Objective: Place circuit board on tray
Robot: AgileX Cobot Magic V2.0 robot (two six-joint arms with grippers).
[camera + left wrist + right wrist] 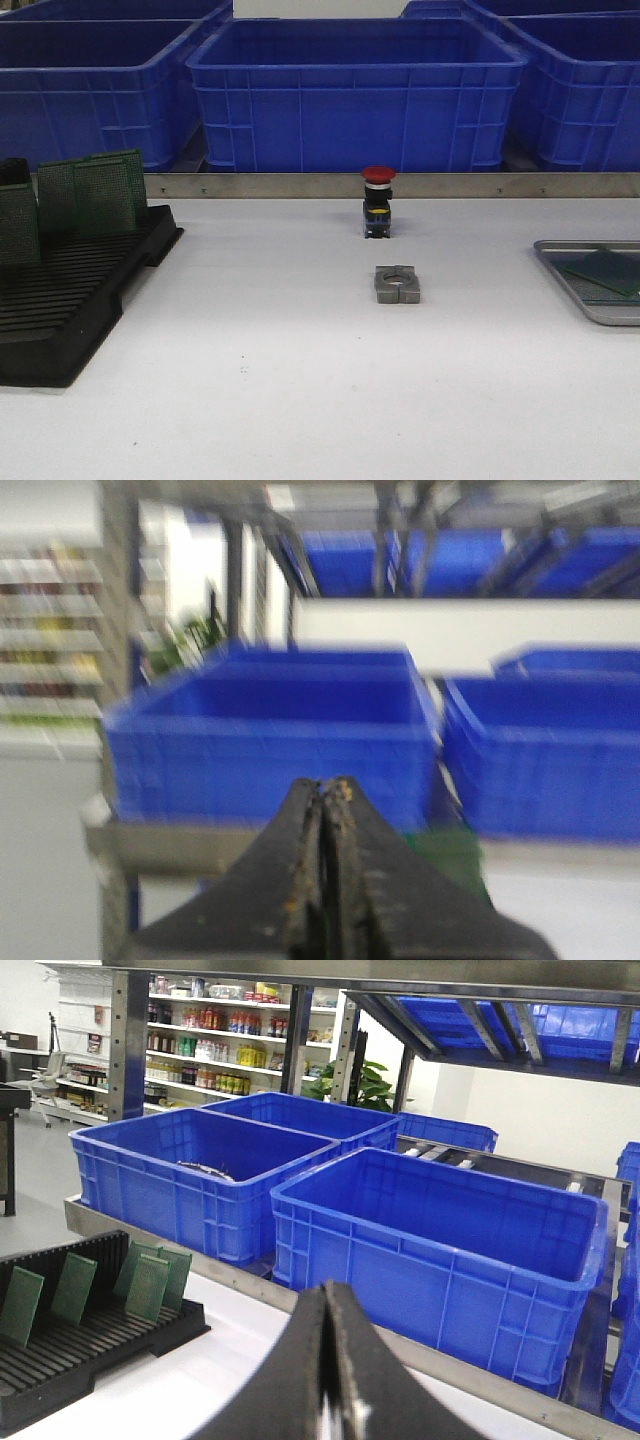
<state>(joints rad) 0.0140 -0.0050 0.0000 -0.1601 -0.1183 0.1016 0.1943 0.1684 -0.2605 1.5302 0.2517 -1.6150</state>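
The silvery-grey tray (598,306) lies at the table's right edge, partly cut off by the frame. A green circuit board (608,270) lies flat on it. Several more green circuit boards (92,194) stand upright in the black slotted rack (70,300) at the left. Neither gripper shows in the front view. In the left wrist view, which is blurred, my left gripper (325,785) is shut with nothing between the fingers. In the right wrist view my right gripper (326,1288) is shut and empty, raised above the table, with the rack (90,1340) and its boards (150,1282) off to one side.
A red-capped push button (378,200) and a grey metal block with a round hole (397,284) stand mid-table. Big blue crates (350,90) line the back behind a metal rail (300,185). A blurred green patch (450,848) shows beside the left fingers.
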